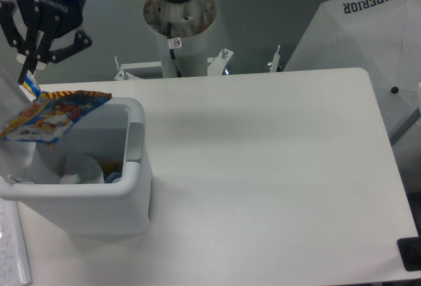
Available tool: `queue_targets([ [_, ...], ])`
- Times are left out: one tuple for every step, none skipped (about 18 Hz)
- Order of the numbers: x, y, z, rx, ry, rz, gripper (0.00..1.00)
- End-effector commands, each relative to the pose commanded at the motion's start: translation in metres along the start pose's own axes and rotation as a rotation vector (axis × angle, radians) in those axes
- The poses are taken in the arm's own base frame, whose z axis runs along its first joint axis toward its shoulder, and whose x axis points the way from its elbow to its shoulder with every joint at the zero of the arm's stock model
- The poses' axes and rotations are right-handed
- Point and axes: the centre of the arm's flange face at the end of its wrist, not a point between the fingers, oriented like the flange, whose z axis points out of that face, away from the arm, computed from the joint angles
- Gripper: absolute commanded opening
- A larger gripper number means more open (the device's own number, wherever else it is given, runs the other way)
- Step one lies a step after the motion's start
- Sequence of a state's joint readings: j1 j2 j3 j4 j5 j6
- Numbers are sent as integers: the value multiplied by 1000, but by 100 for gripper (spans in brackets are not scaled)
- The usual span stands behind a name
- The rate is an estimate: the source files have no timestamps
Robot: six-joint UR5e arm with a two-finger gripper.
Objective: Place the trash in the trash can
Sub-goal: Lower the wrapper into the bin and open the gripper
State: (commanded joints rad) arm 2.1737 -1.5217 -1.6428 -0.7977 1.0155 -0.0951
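While held, snack packet (49, 115) lies crosswise over bin (125, 187).

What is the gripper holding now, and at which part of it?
The black two-finger gripper holds the blue foil snack packet with yellow-red print by its upper left corner. The packet hangs tilted over the open white rectangular plastic bin.

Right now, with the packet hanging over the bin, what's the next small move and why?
Probably open the gripper and let go. It pinches one corner of the blue foil snack packet, which hangs tilted over the open white rectangular plastic bin, mostly above the opening. Its left end seems to overhang the left rim, so a slight shift toward the bin's middle first might be safer.
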Motion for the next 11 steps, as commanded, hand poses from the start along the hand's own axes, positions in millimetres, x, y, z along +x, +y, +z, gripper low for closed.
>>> queue_targets([
  [-2,2,4,-9,0,-4,0],
  [-5,5,8,-18,-1,-8,0],
  [-8,6,13,-27,-1,-14,0],
  [-11,6,17,-33,-2,-18,0],
  [-15,6,24,-42,-4,-20,0],
  [-19,6,31,-53,-5,-18,0],
  [-23,7,38,-63,-7,-10,0],
  [-29,7,45,-73,-15,-10,0],
  [-35,7,52,-84,-30,-15,0],
  [-41,8,60,-95,-48,-22,0],
  [-48,8,68,-106,-64,-28,0],
])
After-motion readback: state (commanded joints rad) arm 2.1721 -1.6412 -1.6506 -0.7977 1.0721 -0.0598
